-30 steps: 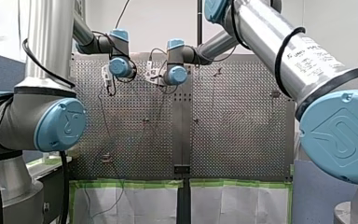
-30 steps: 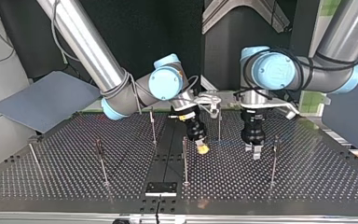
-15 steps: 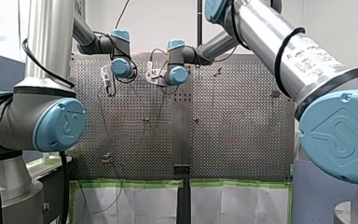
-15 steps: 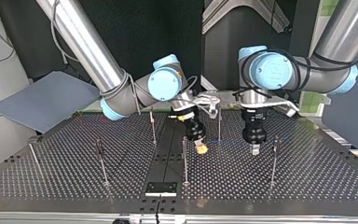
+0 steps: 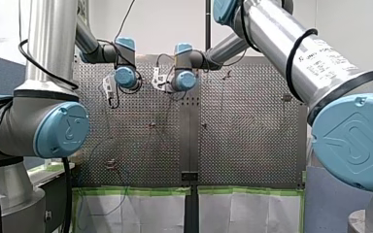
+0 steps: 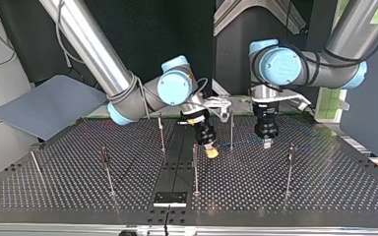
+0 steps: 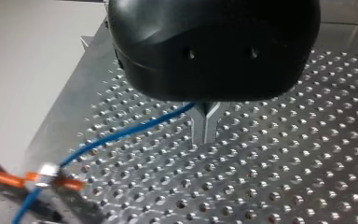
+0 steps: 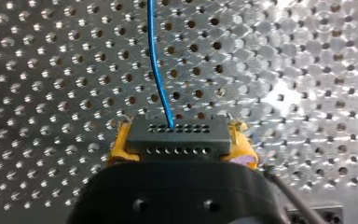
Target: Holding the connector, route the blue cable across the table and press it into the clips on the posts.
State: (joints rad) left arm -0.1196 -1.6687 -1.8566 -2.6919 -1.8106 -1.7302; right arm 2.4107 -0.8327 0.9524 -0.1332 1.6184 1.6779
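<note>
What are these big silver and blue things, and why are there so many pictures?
They are two robot arms working at a perforated metal table. One picture looks from behind the arms. One faces them from across the table. Two come from little cameras on the arms' wrists. Thin metal posts stand on the table. The right gripper, with yellow pads, holds a black connector block. A thin blue cable runs out of that block. The left gripper has its metal fingers closed on the cable.
</note>
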